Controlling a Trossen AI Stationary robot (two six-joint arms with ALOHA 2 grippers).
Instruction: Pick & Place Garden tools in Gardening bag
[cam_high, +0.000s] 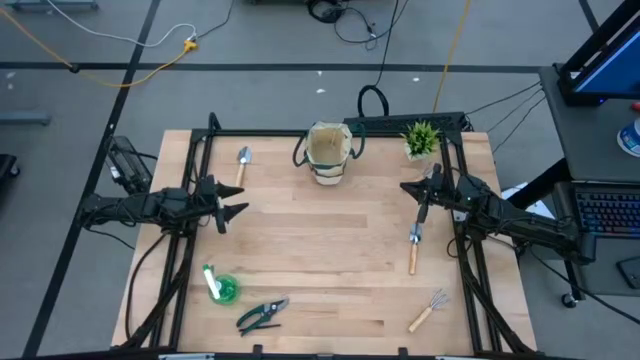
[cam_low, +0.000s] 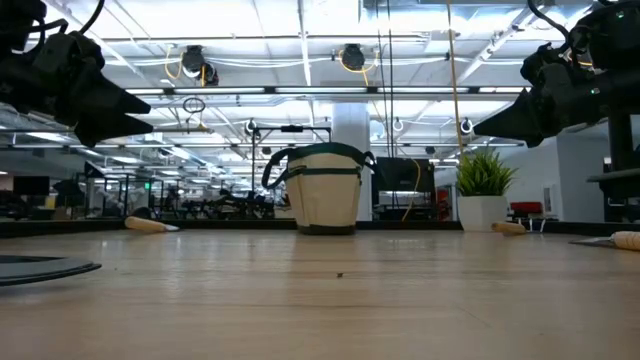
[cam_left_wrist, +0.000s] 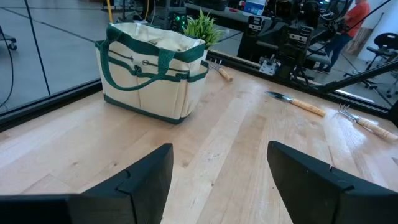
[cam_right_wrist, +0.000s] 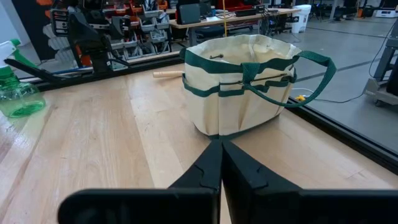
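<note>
The beige gardening bag (cam_high: 328, 152) with dark green handles stands upright on its base at the table's far middle; it also shows in the left wrist view (cam_left_wrist: 152, 71) and the right wrist view (cam_right_wrist: 239, 87). One trowel (cam_high: 242, 165) lies left of the bag, another (cam_high: 414, 248) at the right. The hand rake (cam_high: 428, 310), the pruning shears (cam_high: 262, 315) and the green spray bottle (cam_high: 218, 287) lie near the front edge. My left gripper (cam_high: 235, 210) hovers open at the left. My right gripper (cam_high: 412, 190) hovers shut at the right, above the right trowel's far end.
A small spiky potted plant (cam_high: 421, 138) stands at the far right corner beside the bag. A dark metal frame (cam_high: 200, 150) runs along the table's left, right and far edges. Bare wood lies in the table's middle between the two arms.
</note>
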